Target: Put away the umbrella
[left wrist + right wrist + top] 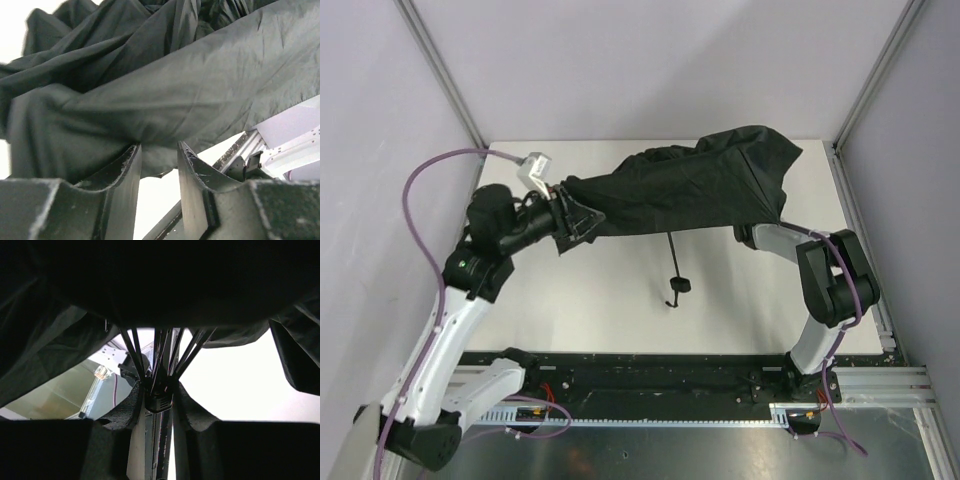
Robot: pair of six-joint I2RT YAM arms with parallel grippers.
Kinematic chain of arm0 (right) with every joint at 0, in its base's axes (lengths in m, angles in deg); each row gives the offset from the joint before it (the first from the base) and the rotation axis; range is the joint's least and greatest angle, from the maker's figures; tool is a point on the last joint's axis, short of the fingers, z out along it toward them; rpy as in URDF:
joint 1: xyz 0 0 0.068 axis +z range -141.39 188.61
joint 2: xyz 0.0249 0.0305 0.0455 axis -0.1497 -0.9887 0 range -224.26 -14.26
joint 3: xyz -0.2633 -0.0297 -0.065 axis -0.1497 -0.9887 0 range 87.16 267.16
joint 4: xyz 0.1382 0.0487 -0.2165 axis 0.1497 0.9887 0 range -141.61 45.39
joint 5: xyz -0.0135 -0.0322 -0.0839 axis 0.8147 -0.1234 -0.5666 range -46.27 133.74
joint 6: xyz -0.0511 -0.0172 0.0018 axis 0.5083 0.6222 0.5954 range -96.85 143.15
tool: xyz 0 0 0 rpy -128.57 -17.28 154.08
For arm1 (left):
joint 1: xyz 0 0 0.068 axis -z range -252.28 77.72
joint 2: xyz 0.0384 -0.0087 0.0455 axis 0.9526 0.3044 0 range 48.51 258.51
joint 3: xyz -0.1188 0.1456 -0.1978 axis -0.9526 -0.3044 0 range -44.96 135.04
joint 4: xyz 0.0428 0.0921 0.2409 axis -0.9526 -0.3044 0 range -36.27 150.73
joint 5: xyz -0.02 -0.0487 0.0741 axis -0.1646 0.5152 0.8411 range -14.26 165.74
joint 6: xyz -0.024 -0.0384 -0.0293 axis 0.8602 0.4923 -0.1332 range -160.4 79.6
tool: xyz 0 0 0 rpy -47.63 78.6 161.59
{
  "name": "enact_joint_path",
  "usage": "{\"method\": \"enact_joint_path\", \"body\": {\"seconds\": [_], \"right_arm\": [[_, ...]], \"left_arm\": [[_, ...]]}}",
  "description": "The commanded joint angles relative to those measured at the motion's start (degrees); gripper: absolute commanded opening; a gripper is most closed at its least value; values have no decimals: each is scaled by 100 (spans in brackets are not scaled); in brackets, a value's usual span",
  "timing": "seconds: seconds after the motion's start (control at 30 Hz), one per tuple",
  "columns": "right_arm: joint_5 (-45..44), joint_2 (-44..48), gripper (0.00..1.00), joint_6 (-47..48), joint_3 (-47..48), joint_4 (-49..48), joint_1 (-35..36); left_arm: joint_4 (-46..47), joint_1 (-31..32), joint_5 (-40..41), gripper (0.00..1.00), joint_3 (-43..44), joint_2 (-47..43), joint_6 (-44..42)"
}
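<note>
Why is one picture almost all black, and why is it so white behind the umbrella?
Right wrist view: the umbrella hangs over the lens, so its fabric goes nearly black and the background glares white. Left wrist view: fabric is clear, the top-left corner washed out. Top view: even light, a soft shadow under the canopy.

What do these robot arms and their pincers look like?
The left arm and right arm have white shells between bulky black joints, each trailing a purple cable. A small red light glows on the left one. The left pincer has black fingers, scuffed pale.
</note>
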Motion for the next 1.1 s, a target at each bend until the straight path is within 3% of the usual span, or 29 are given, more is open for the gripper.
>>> {"method": "enact_joint_path", "body": {"seconds": [0.0, 0.2, 0.4, 0.47, 0.63, 0.7, 0.9, 1.07], "right_arm": [[7, 211, 0, 124, 52, -1854, 205], [173, 378, 0, 143, 46, -1855, 418], [303, 408, 0, 153, 33, -1853, 481], [265, 386, 0, 186, 27, -1854, 378], [351, 352, 0, 292, 30, -1852, 149], [453, 355, 0, 302, 33, -1850, 90], [523, 409, 0, 294, 36, -1846, 140], [597, 484, 0, 237, 32, -1847, 271]], "left_arm": [[862, 454, -250, 38, 120, 444, 314], [1301, 747, -70, 34, 290, 1266, 256], [1651, 784, -596, 35, 533, 1765, 389], [1664, 784, -734, 44, 419, 1560, 326], [1675, 743, -1409, 83, -147, 387, 168], [1677, 666, -1838, 94, -320, -53, 135], [1633, 24, -2415, 99, -85, -712, 342], [1592, -236, -1436, 99, 388, -408, 734]]}}
